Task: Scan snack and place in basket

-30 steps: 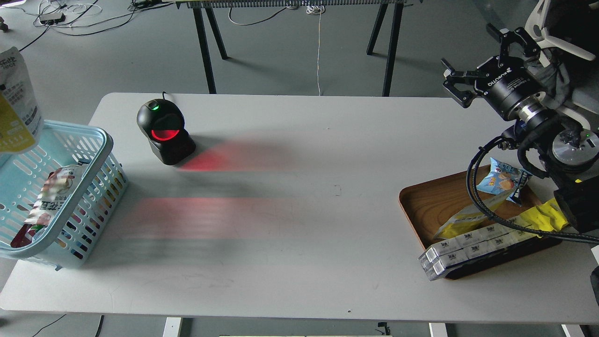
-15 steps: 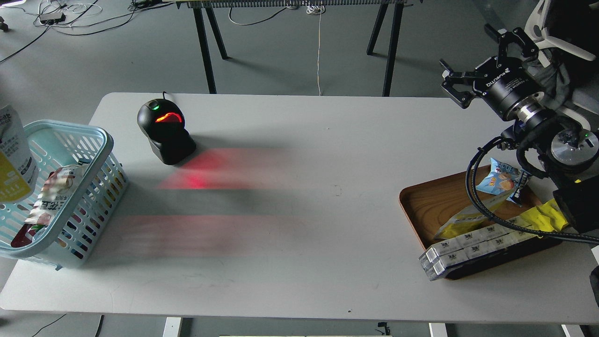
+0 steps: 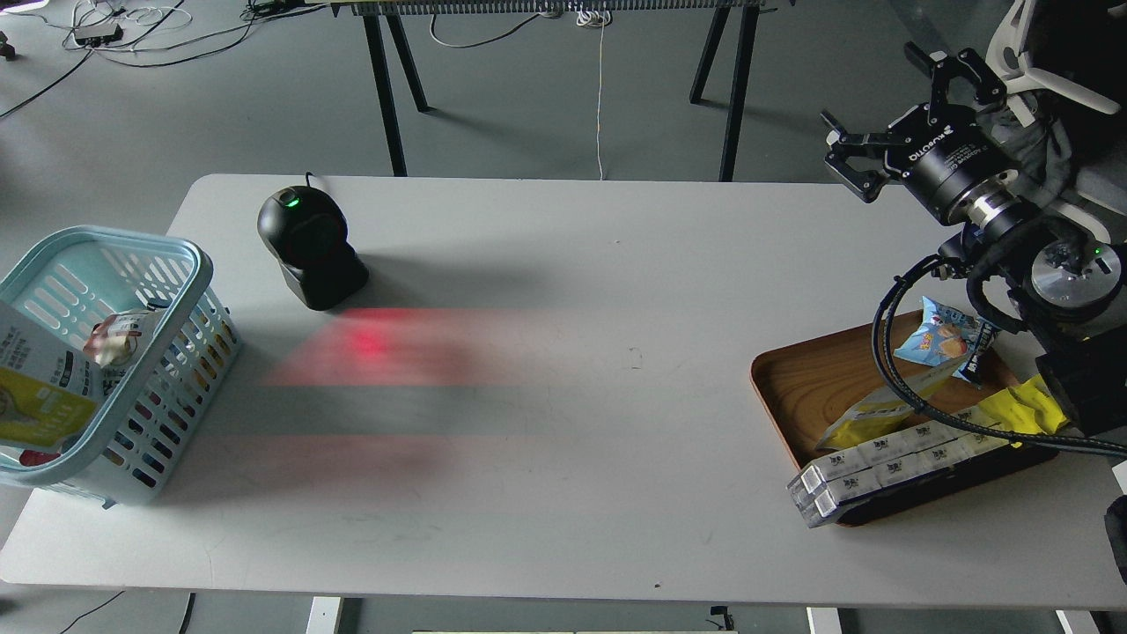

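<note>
The snack pouch (image 3: 40, 387), white on top and yellow below, lies tilted inside the light blue basket (image 3: 114, 242) at the table's left edge, partly cut off by the view's edge. Nothing holds it. My left gripper is out of view. My right gripper (image 3: 872, 95) hovers open and empty above the table's far right corner, far from the basket. The black scanner (image 3: 308, 246) stands at the back left, with a green light on top and a red glow on the table in front of it.
Another snack packet (image 3: 119, 339) sits in the basket. A brown wooden tray (image 3: 814, 374) at the right holds a small blue packet (image 3: 942, 339), a yellow wrapper (image 3: 880, 409) and white boxes (image 3: 880, 467). My right arm's cables hang over the tray.
The pouch has dropped from above the basket's left rim down into the basket. The scanner's red window has gone dark. My right gripper has barely moved.
</note>
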You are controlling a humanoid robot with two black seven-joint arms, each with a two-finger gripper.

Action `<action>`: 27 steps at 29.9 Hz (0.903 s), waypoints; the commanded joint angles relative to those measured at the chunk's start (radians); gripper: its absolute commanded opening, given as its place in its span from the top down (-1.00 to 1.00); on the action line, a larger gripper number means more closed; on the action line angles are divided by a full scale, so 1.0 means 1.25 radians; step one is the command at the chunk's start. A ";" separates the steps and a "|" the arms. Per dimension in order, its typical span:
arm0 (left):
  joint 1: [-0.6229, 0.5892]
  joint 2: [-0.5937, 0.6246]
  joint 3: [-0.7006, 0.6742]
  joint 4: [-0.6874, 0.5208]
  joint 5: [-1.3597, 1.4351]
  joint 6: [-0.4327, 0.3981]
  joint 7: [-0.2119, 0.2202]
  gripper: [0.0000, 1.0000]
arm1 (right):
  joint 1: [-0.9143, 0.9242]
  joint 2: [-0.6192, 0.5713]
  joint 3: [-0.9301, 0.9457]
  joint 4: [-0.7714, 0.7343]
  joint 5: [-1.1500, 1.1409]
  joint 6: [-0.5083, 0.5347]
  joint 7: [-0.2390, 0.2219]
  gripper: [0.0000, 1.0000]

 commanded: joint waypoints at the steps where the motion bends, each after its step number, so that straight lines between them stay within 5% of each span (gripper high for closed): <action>1: -0.001 -0.001 -0.007 0.000 -0.072 0.024 0.000 -0.94 | 0.000 0.000 0.001 0.004 0.000 0.001 0.001 -0.97; 5: -0.012 0.003 -0.044 -0.001 -0.122 0.060 0.004 -0.98 | 0.003 0.000 0.002 0.006 0.000 0.001 0.001 -0.97; 11: -0.012 -0.034 -0.240 -0.001 -0.244 0.067 0.010 -0.98 | 0.024 0.000 0.001 0.007 0.000 -0.002 0.001 -0.97; 15: -0.011 -0.133 -0.352 0.020 -0.454 0.062 0.066 -0.98 | 0.029 -0.005 0.009 0.046 0.000 0.007 0.002 -0.98; 18: -0.012 -0.228 -0.415 0.041 -0.626 0.034 0.098 -0.98 | 0.029 -0.015 0.012 0.095 0.000 0.005 0.002 -0.98; 27: -0.012 -0.544 -0.506 0.210 -1.135 -0.134 0.101 -0.98 | 0.026 -0.029 -0.001 0.103 -0.017 -0.047 -0.001 -0.98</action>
